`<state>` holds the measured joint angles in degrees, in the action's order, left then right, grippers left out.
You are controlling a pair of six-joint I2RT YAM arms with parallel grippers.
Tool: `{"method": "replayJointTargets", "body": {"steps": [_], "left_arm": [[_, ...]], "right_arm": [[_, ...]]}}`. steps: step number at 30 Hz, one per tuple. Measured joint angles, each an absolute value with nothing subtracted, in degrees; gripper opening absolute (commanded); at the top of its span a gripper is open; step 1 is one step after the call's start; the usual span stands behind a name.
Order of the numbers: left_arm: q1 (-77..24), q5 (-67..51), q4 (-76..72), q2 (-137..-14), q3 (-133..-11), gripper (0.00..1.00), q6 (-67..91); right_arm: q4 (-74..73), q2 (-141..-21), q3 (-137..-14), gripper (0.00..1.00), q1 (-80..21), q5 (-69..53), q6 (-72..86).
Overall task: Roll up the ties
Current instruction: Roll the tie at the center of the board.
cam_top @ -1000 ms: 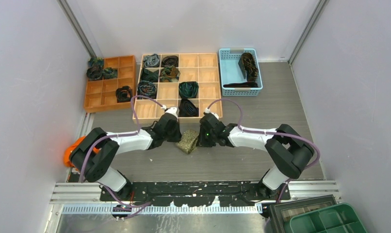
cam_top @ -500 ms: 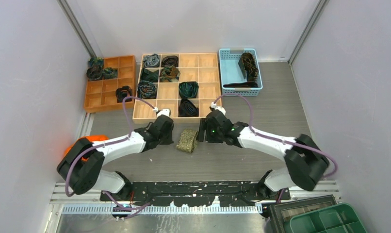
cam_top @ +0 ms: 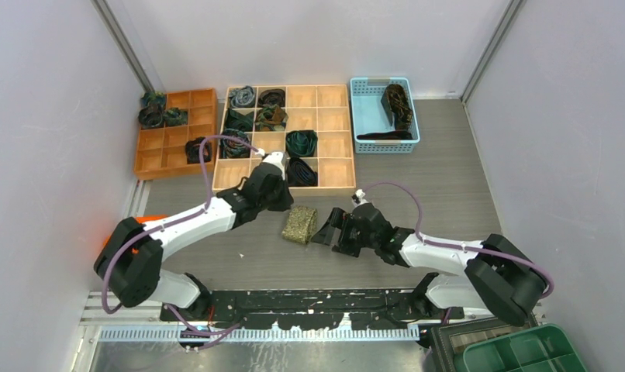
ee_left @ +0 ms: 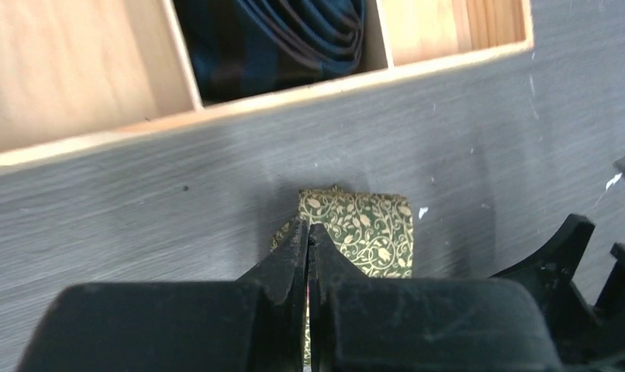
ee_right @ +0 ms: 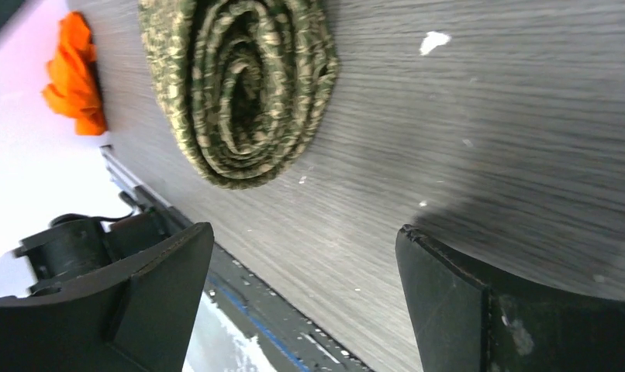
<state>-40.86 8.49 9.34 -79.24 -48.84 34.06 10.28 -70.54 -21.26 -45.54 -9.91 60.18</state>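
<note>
**Olive-gold tie [cam_top: 300,224], rolled, standing free on the tabletop [cam_top: 449,194] just in front of the wooden tray [cam_top: 325,188].**

**Change.** A second ago both grippers flanked the coil at close quarters.
- The right gripper [ee_right: 305,231] has since released and drawn back toward the near edge. Its jaws stand wide apart and empty, and the spiral face of the coil looks toward them across bare tabletop.
- The left gripper [ee_left: 308,232] has shifted off the coil toward the tray. Its jaws are closed on each other, with no fabric visible between them.

**Meaning for the task.** The coil keeps its shape with neither arm holding it, so the rolling of this tie appears complete. What seems to remain is moving it into a free compartment beside the rolled ties [cam_top: 301,142] already stored. The dark ties [cam_top: 397,105] in the blue basket [cam_top: 364,108] appear still to be unrolled.

**Hidden or unclear.**
- In the left wrist view the closed jaws cover the near part of the coil, so it cannot be told whether their tips touch the fabric or hang just above it.
- In the overhead view the wrist body masks the left jaws.
- The loose tail of the coil is not distinguishable, so its tuck cannot be judged.
- The ties in the basket overlap, and their number is uncertain.
- An orange object [cam_top: 115,244] by the left arm is partly covered and cannot be identified.
</note>
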Motion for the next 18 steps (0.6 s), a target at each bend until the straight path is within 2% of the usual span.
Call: {"method": "replayJointTargets", "body": {"steps": [10,18], "left_arm": [[-40.9,0.1,0.5,-83.7,-42.0,0.00,35.3],[-40.9,-0.5,-2.5,-84.5,-40.1,0.00,35.5]], "right_arm": [[14.3,-70.7,-20.9,0.94,-48.1,-10.1,64.3],[20.8,-80.1,-23.4,0.92,-52.8,-9.6,67.6]]}}
